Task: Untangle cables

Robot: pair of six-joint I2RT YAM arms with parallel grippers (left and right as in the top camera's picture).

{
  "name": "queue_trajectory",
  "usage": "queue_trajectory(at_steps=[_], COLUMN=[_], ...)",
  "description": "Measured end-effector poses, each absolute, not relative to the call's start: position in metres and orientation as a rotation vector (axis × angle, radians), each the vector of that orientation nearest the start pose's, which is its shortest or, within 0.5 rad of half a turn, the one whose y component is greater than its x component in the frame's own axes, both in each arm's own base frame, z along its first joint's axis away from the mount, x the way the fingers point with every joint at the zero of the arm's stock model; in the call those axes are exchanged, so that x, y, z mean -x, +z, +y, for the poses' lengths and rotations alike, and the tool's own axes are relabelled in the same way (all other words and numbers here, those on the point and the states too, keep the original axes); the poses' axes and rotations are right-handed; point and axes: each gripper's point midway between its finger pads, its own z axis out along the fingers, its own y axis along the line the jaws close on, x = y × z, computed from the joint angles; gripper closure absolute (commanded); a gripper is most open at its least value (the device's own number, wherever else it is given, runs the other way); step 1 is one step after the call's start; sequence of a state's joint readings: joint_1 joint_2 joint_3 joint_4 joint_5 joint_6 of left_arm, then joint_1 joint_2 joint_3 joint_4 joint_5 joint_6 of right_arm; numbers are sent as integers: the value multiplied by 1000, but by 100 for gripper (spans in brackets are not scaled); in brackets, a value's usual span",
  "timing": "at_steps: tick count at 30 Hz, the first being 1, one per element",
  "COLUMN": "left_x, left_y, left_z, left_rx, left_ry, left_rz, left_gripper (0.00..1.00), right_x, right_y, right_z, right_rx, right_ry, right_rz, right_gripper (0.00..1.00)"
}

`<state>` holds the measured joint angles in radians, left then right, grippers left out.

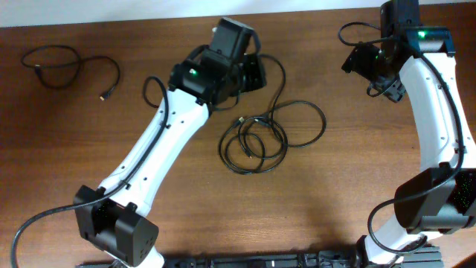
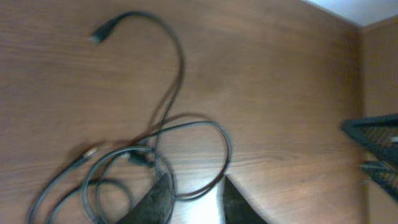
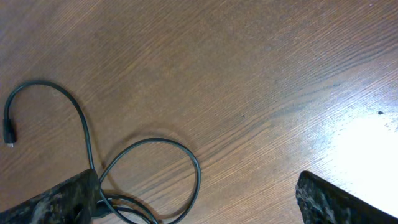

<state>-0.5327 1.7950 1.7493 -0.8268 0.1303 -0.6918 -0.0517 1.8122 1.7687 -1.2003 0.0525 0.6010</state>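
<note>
Two black cables [image 1: 256, 138] lie looped over each other at the table's middle, one strand [image 1: 282, 78] running up to my left gripper [image 1: 251, 72]. A separate cable [image 1: 63, 65] rests coiled loosely at the far left. In the left wrist view my left gripper [image 2: 196, 200] hovers over the tangle [image 2: 177, 81] with its jaws apart; a loop [image 2: 227, 149] passes below the gap and nothing is pinched. My right gripper [image 1: 360, 59] hangs at the far right, apart from the cables. Seen from its wrist, the right gripper [image 3: 198, 198] is wide open above a loop [image 3: 198, 171] and a plug end [image 3: 8, 134].
The wooden table [image 1: 357, 171] carries only the cables. The right arm's base [image 1: 435, 201] stands at the near right and the left arm's base [image 1: 119, 227] at the near left. A dark frame [image 2: 379, 140] shows at the right edge of the left wrist view.
</note>
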Motion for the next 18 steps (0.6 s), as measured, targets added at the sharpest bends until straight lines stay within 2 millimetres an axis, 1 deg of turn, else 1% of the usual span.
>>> queue_trajectory(at_steps=[1,3,5,8,9,10,11,14,16,18], left_x=[-402,-392,-382,-369,-365,-363,-360,-359,-362,-362], left_y=[229,222,208,172,156,136,117,91,81,72], left_z=[-263,-270,-290,-316,-324,-334,-340,-340,-336,-335], left_rx=[144,118,60,-14,-37,-61,-76,-75,-65,-65], left_ry=[-660,-649,-646,-604,-584,-564,-539,-483,-442,-420], left_rz=[2577,2613,2653,2736,2767,2796,2830,2876,2886,2899], left_gripper=[2,1,1,1,1,1,1,1,5,5], right_x=[-408,-408,-408,-408,-408,-408,-408,-408,-408,-408], right_y=[187,187,187,187,187,186,186,187,187,187], right_z=[-30,-30,-30,-30,-30,-30,-30,-30,-30,-30], right_rx=[-913,-912,-913,-913,-914,-914,-913,-913,-913,-913], right_ry=[54,54,55,54,54,54,54,54,54,55], right_rz=[2659,2660,2660,2660,2660,2660,2660,2660,2660,2660], right_gripper=[2,2,2,2,2,2,2,2,2,1])
